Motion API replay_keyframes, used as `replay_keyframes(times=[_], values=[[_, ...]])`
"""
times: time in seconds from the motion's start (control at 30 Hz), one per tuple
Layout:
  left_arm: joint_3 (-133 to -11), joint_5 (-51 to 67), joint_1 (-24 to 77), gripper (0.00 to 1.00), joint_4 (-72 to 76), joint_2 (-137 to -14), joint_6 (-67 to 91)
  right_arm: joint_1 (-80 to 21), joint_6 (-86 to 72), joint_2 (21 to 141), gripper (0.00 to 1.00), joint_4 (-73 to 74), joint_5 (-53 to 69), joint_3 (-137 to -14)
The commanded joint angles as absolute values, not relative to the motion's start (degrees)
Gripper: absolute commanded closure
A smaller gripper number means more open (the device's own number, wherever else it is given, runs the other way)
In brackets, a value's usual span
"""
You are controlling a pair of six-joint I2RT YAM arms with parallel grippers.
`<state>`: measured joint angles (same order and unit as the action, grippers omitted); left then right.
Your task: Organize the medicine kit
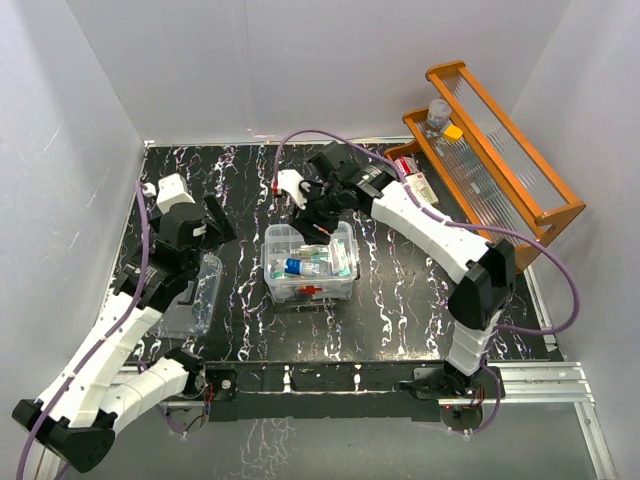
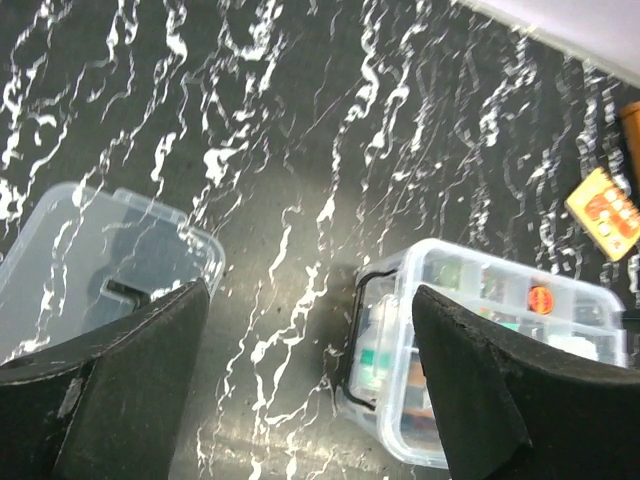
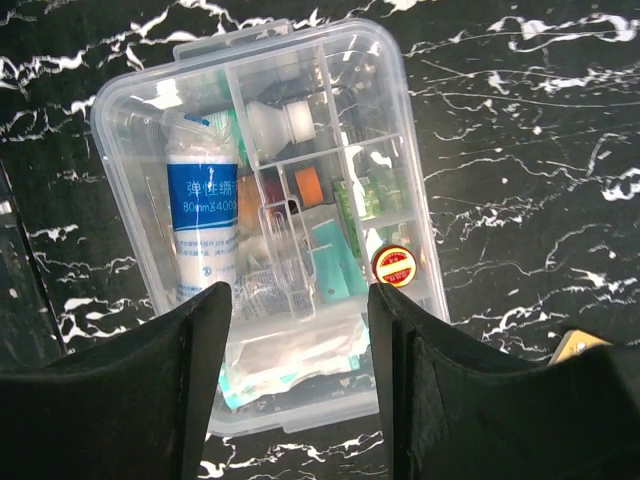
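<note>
Both grippers are released and empty: the right gripper (image 3: 300, 300) hangs with jaws apart just above the open kit (image 3: 410, 200) at mid-table (image 1: 400, 300), and the left gripper (image 2: 310, 300) is spread beside the lid (image 2: 100, 250). With items (image 3: 205, 210) filling the kit, packing looks nearly done. The next move likely calls for pinching the lid's edge and seating it squarely on the kit.

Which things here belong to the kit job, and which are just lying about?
Job: medicine kit, open, mid-table; clear lid, lying to its left; blue-labelled roll inside the kit.
Lying about: wooden rack at the right edge; bottle on the rack; small red-and-white box beside the rack (might be kit stock; cannot tell).
</note>
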<state>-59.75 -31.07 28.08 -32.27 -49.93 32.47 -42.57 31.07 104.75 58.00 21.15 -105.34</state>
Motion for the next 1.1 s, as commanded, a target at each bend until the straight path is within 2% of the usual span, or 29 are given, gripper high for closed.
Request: replay_keyframes(times=[0.0,0.27,0.4,0.7,1.07], values=[[-57.2,-31.3,27.1,0.18,-39.0,-51.7,37.7,-41.2,26.4,98.2,0.44,50.2,20.5,-101.7],[-48.6,-14.8,15.0,0.13,-39.0,-62.2,40.3,-40.5,16.3,87.5,0.42,38.7,17.3,-91.0],[-46.4,-11.7,8.6,0.07,-35.9,-65.3,40.1,-40.5,10.3,83.5,0.41,33.8,16.3,-85.6],[-43.9,-16.4,5.4,0.06,-32.6,-71.2,42.4,-40.5,2.8,77.3,0.39,24.8,17.4,-76.7],[-39.5,-19.6,5.4,0.05,-25.6,-70.5,39.9,-40.5,3.0,74.5,0.38,25.6,22.4,-73.6]])
